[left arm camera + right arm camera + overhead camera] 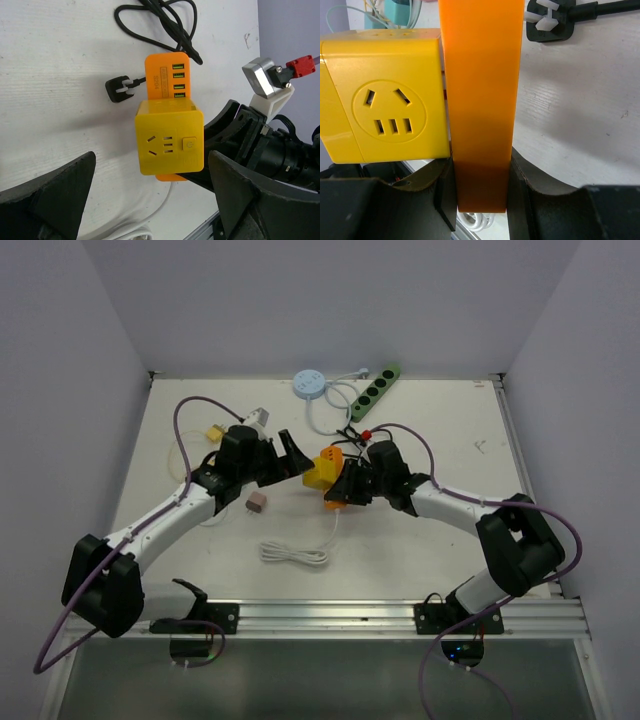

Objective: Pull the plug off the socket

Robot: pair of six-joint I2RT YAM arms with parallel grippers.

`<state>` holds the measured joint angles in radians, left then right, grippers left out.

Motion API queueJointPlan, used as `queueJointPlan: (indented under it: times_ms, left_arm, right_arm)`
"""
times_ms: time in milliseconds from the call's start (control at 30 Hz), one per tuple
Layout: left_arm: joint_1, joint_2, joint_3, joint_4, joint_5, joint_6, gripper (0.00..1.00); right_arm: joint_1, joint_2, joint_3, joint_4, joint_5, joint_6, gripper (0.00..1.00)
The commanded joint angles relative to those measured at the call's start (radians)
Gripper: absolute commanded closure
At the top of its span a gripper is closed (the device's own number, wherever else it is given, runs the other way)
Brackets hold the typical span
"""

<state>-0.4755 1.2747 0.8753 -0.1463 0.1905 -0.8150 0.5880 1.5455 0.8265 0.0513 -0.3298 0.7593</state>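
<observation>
The plug [117, 90] is still in: it is the yellow cube just beyond the left claw [150, 165], attached to the orange socket [170, 135]. That claw is spread wide, while the right claw [482, 190] pinches the socket's orange plate [482, 100]. The next move is probably to close the left claw on the plug. No containers show, and the visible outlets [160, 145] are empty.

The left gripper [292, 458] has its jaws apart, and the yellow plug cube [322, 469] is just in front of them. The right gripper [345, 490] clamps the orange power strip that the cube is plugged into.
</observation>
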Motion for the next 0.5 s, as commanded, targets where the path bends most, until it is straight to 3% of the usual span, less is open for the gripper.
queueJointPlan:
  times_ms: [0, 333, 467]
  left_arm:
    - [-0.044, 0.035, 0.042, 0.065, -0.002, 0.02, 0.02]
    - [-0.132, 0.161, 0.079, 0.103, -0.051, 0.02, 0.02]
    - [-0.133, 0.176, 0.079, 0.129, -0.072, 0.019, 0.12]
  right_arm:
    - [0.009, -0.007, 0.062, 0.032, 0.005, -0.006, 1.0]
    - [0.021, -0.007, 0.083, 0.018, 0.003, -0.023, 1.0]
    - [0.022, -0.004, 0.076, 0.013, 0.005, -0.038, 1.0]
